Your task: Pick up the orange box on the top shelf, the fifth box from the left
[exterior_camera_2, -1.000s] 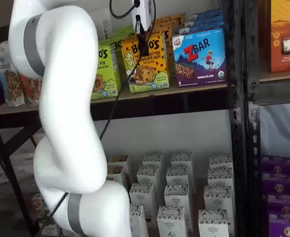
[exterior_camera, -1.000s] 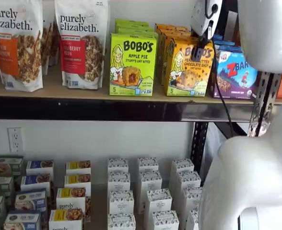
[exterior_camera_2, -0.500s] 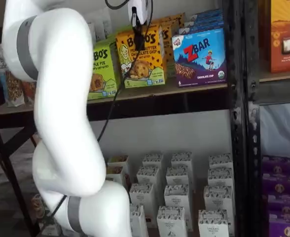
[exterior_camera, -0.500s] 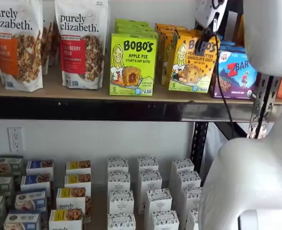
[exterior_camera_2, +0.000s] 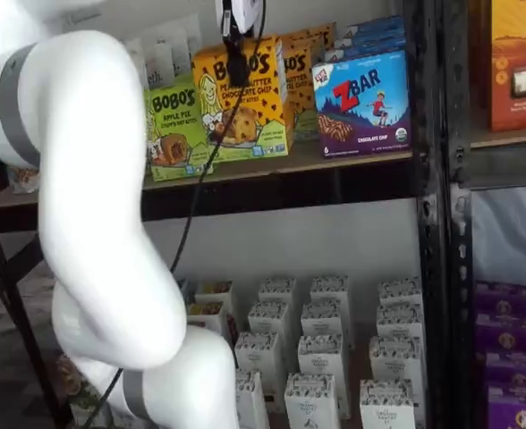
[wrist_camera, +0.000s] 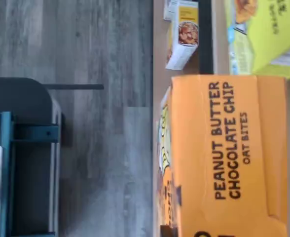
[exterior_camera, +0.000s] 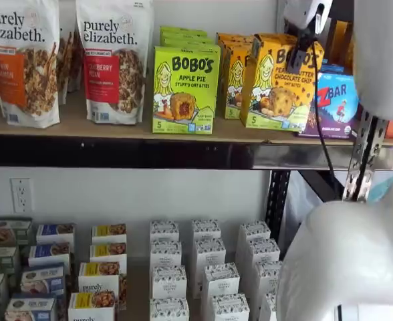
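The orange box (exterior_camera: 277, 100) reads "BOBO'S Peanut Butter Chocolate Chip". It hangs tilted just above the front of the top shelf (exterior_camera: 116, 130), out of its row. My gripper (exterior_camera: 298, 60) is shut on the box's upper part, with a black finger down its front face. Both shelf views show this: the box (exterior_camera_2: 263, 107), the gripper (exterior_camera_2: 237, 71) and the shelf (exterior_camera_2: 352, 159). The wrist view shows the box's orange top panel (wrist_camera: 224, 148) close up, printed "PEANUT BUTTER CHOCOLATE CHIP OAT BITES".
A lime-green Bobo's Apple Pie carton (exterior_camera: 184, 90) stands to the left of the box and a blue ZBar box (exterior_camera: 333, 103) to the right. More orange cartons (exterior_camera: 233, 73) stand behind. Granola bags (exterior_camera: 113, 60) are further left. Small white boxes (exterior_camera: 203, 267) fill the lower level. A steel upright (exterior_camera_2: 433, 179) stands at the shelf's right.
The gripper has lifted the orange box off the shelf board and drawn it forward out of its row. The arm has swung with it. The other boxes have not moved.
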